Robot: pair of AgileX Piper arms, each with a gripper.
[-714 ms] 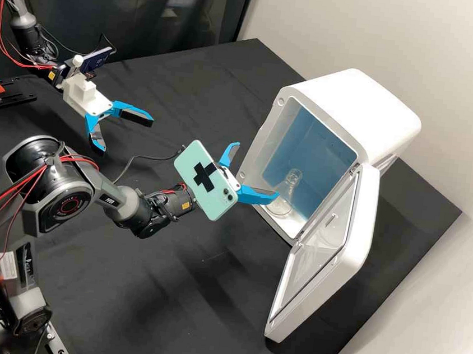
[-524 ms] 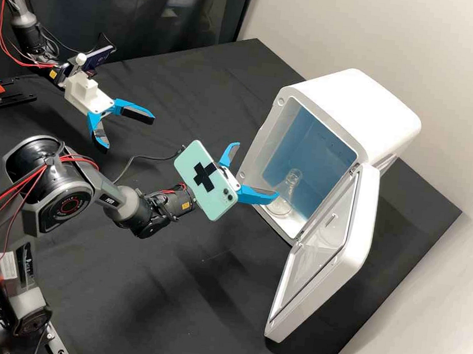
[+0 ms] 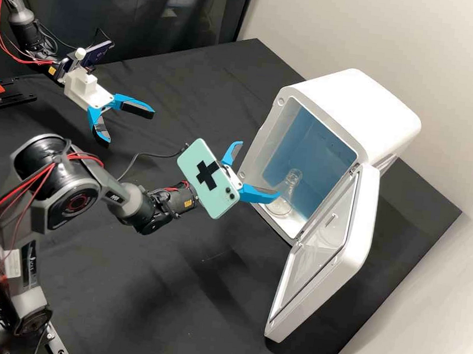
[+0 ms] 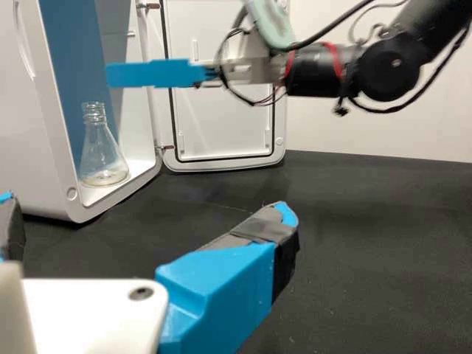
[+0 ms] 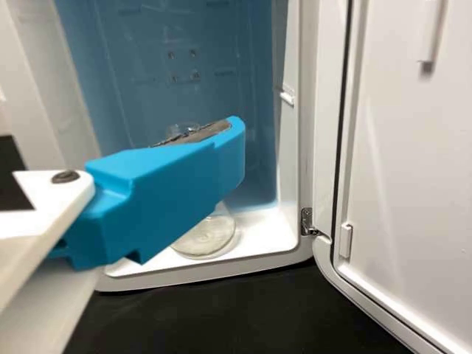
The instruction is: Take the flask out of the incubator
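Clear glass flask upright on floor of open white incubator

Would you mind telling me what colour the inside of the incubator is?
The incubator is light blue inside, clearest in the high view.

The white box-shaped plastic incubator stands on the black matte tabletop, toward its right rear, close to the wall behind. Its white hinged door stands open at the near side of the opening, swung out toward the front of the tabletop. The clear glass conical flask stands upright on the floor inside the incubator. The right arm's blue-fingered pincer sits at the incubator's mouth, just in front of the flask and apart from it. The left arm's blue-fingered pincer hangs above the tabletop well to the left, far from the incubator.
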